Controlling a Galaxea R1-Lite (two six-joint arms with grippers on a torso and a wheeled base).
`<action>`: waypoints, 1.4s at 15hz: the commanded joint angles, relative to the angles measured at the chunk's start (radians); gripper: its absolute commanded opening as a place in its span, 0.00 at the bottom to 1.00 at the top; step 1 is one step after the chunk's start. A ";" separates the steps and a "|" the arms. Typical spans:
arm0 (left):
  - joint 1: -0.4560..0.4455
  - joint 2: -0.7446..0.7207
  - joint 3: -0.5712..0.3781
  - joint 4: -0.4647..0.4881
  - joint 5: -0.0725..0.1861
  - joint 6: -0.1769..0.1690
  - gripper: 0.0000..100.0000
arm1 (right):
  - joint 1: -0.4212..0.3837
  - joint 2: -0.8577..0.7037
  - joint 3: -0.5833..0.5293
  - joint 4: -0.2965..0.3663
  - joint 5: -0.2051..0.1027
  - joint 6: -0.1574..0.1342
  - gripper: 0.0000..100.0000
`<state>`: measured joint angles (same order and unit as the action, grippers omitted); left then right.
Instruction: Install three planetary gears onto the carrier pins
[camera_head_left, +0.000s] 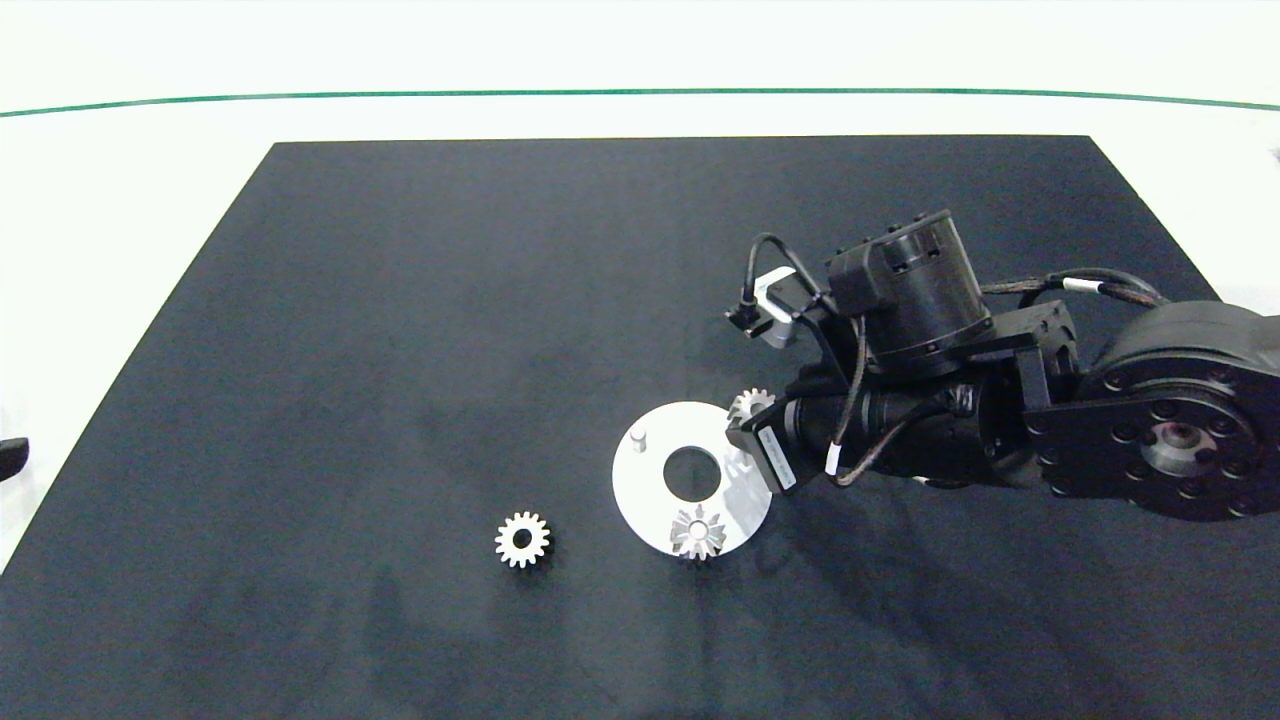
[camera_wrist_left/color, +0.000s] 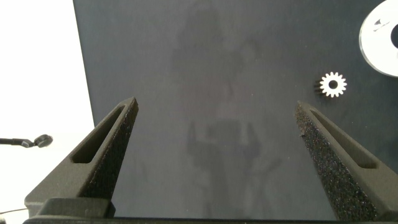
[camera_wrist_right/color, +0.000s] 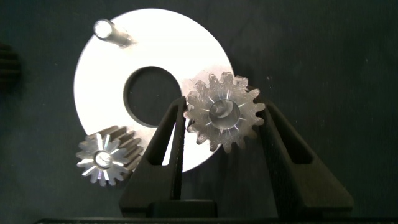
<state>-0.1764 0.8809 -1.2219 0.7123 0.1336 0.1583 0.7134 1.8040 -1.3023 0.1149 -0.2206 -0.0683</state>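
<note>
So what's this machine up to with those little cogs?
It is fitting small metal gears onto pegs on a white disc. The right gripper has its fingers around a second gear at one peg. One gear already sits on a peg, one peg is bare, and the third gear lies loose on the black mat. The left gripper is open, holding nothing.

A: Gear count?
B: Three planetary gears. One loose on the black mat (camera_head_left: 400, 330) at 9 o'clock of the disc (camera_head_left: 523, 540); one seated at the disc's 6 o'clock (camera_head_left: 697, 532); one at its 2 o'clock edge (camera_head_left: 750, 404).
A: Carrier pins?
B: One bare pin visible (camera_head_left: 638, 437), at 10 o'clock. The rest are covered by gears.
A: Discs?
B: One white disc (camera_head_left: 650, 500), one centre hole.
</note>
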 joint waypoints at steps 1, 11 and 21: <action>0.000 -0.003 -0.001 0.004 0.001 0.001 1.00 | 0.001 0.018 0.002 -0.003 0.000 -0.001 0.28; 0.000 -0.005 -0.002 0.004 0.001 0.001 1.00 | 0.012 0.032 0.003 -0.021 -0.003 0.010 0.28; 0.000 -0.006 -0.001 0.004 0.001 0.001 1.00 | 0.008 0.028 0.009 -0.021 -0.008 0.008 0.28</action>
<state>-0.1764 0.8726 -1.2228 0.7123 0.1340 0.1587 0.7219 1.8300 -1.2932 0.0923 -0.2255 -0.0585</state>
